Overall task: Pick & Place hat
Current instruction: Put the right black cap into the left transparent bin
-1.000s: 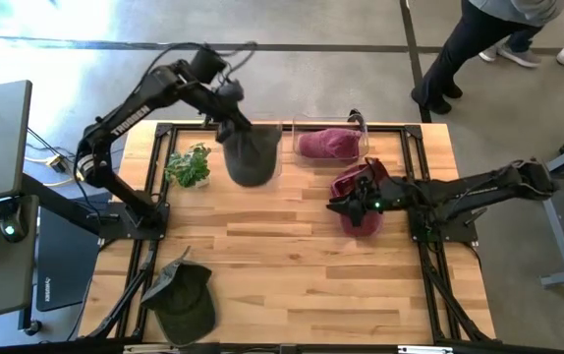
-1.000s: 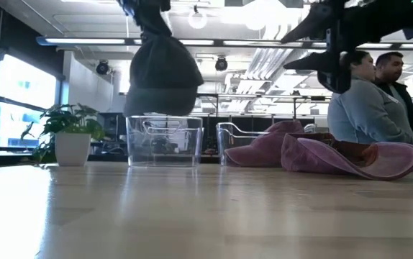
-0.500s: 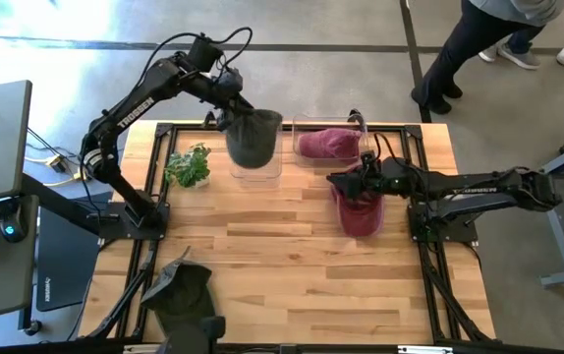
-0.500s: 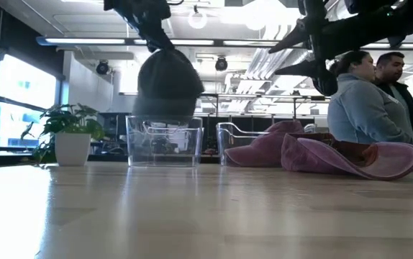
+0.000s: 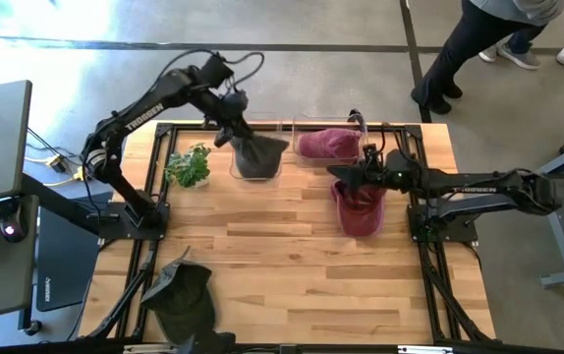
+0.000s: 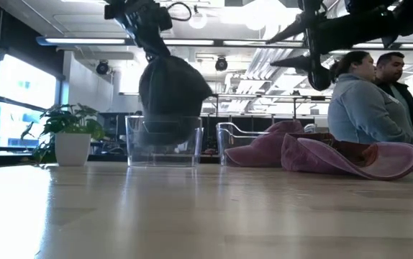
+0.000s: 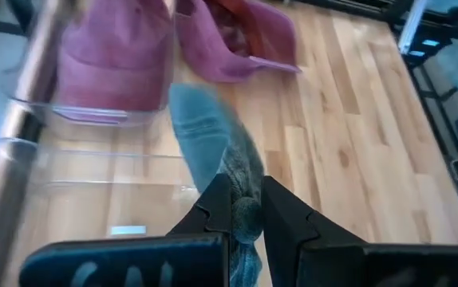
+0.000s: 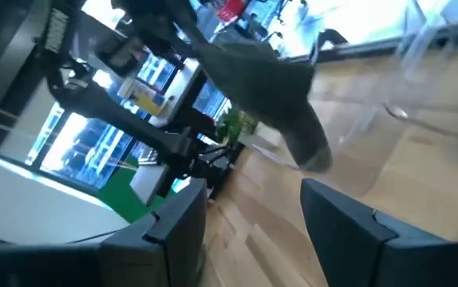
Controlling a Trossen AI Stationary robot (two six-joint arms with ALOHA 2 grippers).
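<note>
Near a potted plant (image 5: pixel 188 165), 2 clear bins: left bin (image 5: pixel 255 162) under a hanging grey hat (image 5: pixel 258 153), right bin (image 5: pixel 328 143) holding a maroon hat (image 5: pixel 327 145). Left gripper (image 5: pixel 235 128), reaching from above, clamped on limp, crumpled grey fabric. Right gripper (image 5: pixel 344 174) half open, empty, above another maroon hat (image 5: pixel 359 209).

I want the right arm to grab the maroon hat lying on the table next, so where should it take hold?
Grip the maroon hat by its raised brim edge, coming from above: it lies flat and floppy, and the right pincer hovers open over it.
</note>
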